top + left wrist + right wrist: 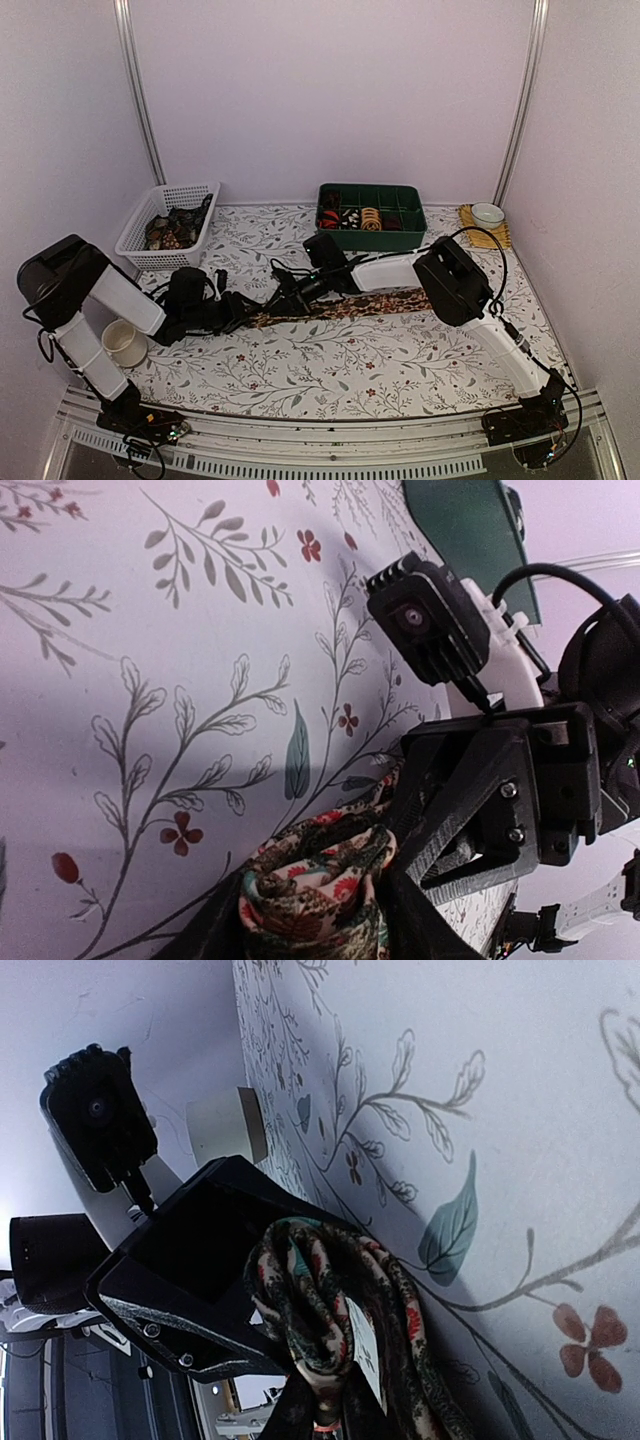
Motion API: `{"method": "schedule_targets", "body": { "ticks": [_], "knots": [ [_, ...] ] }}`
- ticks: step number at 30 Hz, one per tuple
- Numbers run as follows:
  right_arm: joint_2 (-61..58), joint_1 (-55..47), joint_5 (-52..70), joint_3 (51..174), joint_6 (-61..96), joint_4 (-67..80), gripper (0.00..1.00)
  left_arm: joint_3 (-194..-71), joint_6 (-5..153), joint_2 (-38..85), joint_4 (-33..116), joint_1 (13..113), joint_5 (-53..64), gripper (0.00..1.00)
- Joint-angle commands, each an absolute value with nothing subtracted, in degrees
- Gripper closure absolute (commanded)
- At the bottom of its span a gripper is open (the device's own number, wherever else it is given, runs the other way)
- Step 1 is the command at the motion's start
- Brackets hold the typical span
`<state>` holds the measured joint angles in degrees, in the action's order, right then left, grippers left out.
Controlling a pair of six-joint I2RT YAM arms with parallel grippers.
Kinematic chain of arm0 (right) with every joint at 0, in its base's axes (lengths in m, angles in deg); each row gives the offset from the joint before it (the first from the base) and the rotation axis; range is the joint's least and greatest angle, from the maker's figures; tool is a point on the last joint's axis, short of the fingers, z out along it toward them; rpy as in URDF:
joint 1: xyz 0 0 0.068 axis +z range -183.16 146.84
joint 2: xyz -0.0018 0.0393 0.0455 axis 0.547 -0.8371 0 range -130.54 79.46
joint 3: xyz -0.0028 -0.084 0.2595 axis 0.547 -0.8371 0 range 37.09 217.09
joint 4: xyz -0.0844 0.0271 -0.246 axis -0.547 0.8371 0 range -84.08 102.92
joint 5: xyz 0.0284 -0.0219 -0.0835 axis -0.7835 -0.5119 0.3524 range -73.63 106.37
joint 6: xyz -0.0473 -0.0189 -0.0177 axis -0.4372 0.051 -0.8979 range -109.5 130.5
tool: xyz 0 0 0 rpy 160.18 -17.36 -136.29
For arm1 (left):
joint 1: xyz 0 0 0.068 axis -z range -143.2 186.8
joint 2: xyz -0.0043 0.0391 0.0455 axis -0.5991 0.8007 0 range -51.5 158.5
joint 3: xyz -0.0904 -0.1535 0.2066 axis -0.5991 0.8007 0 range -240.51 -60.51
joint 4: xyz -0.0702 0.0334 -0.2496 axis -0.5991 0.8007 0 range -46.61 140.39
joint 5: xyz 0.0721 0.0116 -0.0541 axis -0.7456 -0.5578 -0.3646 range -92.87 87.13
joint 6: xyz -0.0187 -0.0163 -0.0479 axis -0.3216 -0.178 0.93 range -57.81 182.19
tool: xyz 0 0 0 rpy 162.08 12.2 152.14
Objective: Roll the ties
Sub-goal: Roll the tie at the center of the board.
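A dark brown tie [370,305] with a reddish-cream floral print lies stretched across the middle of the table. Its left end is wound into a small roll [320,870]. My left gripper [262,312] comes in from the left, and its two dark fingers [430,920] press the sides of that roll. My right gripper [290,298] reaches in from the right and meets it at the roll. In the right wrist view the folded layers of the tie [330,1300], with a white label, are pinched in my right gripper [335,1415]. The fingertips are hidden by cloth.
A white mesh basket [165,225] with more ties stands back left. A green compartment tray [372,215] holding rolled ties sits at the back centre. A white cup [125,343] is by the left arm, and a small white bowl [487,214] on a yellow mat is back right.
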<state>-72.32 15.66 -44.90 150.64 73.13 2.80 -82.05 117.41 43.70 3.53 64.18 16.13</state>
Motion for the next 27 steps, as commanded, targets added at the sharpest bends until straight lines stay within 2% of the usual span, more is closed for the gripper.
{"method": "schedule_targets", "body": {
  "ticks": [1,6,13,27],
  "knots": [
    [-76.9,16.2,-42.5,149.7,72.2,4.2,0.9,-80.9,117.4,42.8,3.4,64.4,15.7,0.52],
    [-75.8,15.4,-40.4,148.3,70.0,7.8,0.9,-80.7,115.9,41.9,4.9,64.1,14.2,0.48],
    [-72.7,13.3,-37.9,141.8,67.1,8.9,0.9,-81.3,116.4,46.4,-1.9,64.7,18.0,0.47],
    [-62.1,5.8,-36.7,119.5,63.5,2.8,0.9,-91.9,117.3,57.5,-6.4,69.2,22.2,0.4]
  ]
}}
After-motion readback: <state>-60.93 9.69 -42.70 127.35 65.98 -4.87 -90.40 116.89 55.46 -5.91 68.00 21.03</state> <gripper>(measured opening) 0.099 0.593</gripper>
